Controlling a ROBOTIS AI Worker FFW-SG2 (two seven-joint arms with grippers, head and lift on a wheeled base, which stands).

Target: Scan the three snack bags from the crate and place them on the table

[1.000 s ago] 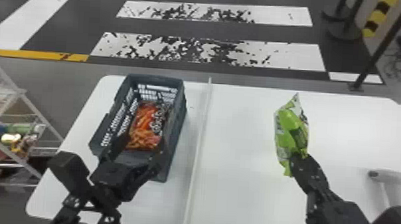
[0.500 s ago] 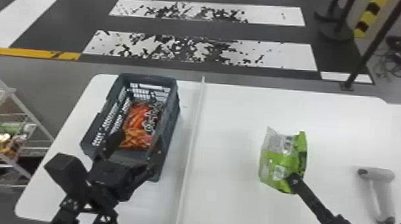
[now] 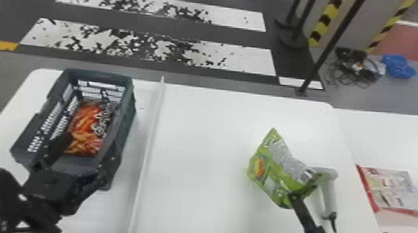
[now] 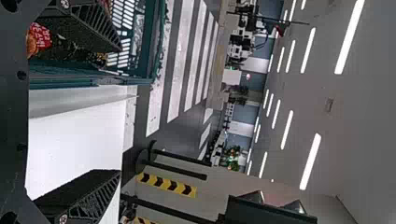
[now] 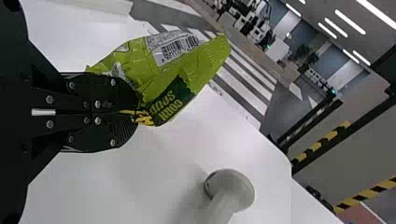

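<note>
My right gripper (image 3: 291, 196) holds a green snack bag (image 3: 267, 170) by its edge above the right of the table (image 3: 195, 151). In the right wrist view that gripper (image 5: 135, 112) is shut on the bag (image 5: 159, 70), whose barcode shows. A white scanner (image 3: 328, 191) stands just behind the bag's right end; its rounded head (image 5: 231, 189) shows in the right wrist view. My left gripper (image 3: 88, 152) stands open over the near end of the dark crate (image 3: 128, 116). Orange-red snack bags (image 3: 86, 127) lie in the crate. In the left wrist view, the left gripper (image 4: 100, 112) has its fingers wide apart.
A red and clear package (image 3: 392, 193) lies on a second white table at the right. A raised white strip (image 3: 149, 138) runs along the table between crate and bag. Black posts (image 3: 330, 45) stand on the floor beyond.
The head view has shifted to the right. My right gripper has carried the green bag rightward to beside the scanner, turning it on the way. The left gripper stays over the crate.
</note>
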